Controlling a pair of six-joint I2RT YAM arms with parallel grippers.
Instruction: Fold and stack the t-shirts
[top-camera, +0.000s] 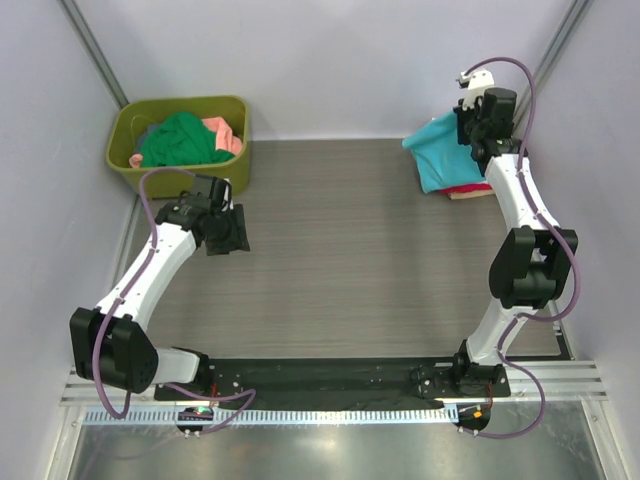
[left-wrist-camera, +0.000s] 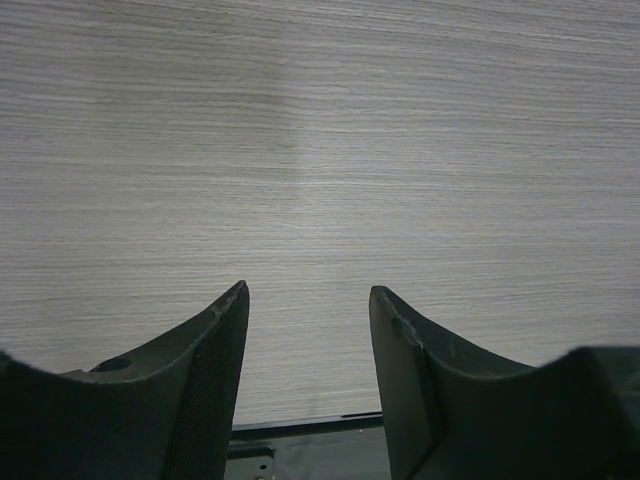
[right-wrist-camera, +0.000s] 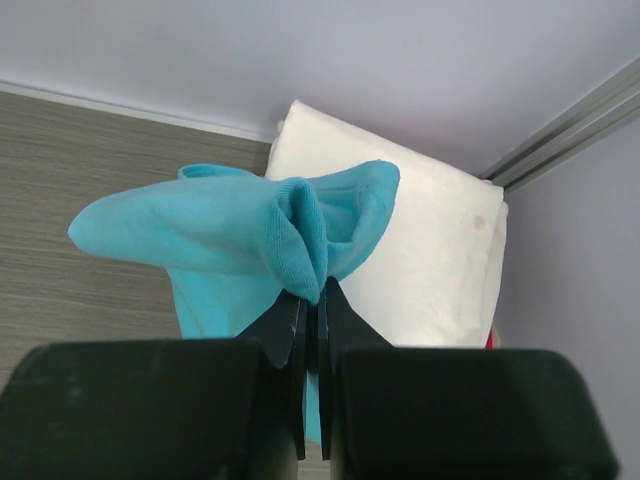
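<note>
One turquoise t-shirt (right-wrist-camera: 200, 235) hangs pinched in right claw (right-wrist-camera: 312, 300) (left claw (left-wrist-camera: 309, 288) gapes wide).

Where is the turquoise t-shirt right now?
In the top view, the turquoise t-shirt is at the far right corner of the table, pinched by the fingers of the right gripper and held over the folded cream-white t-shirt.

Nothing written can be read in any of the three views: no text, label, brand, number or sign. Small coloured spots by the arm bases (top-camera: 460, 380), bottom of the top view, are too tiny to make out.
</note>
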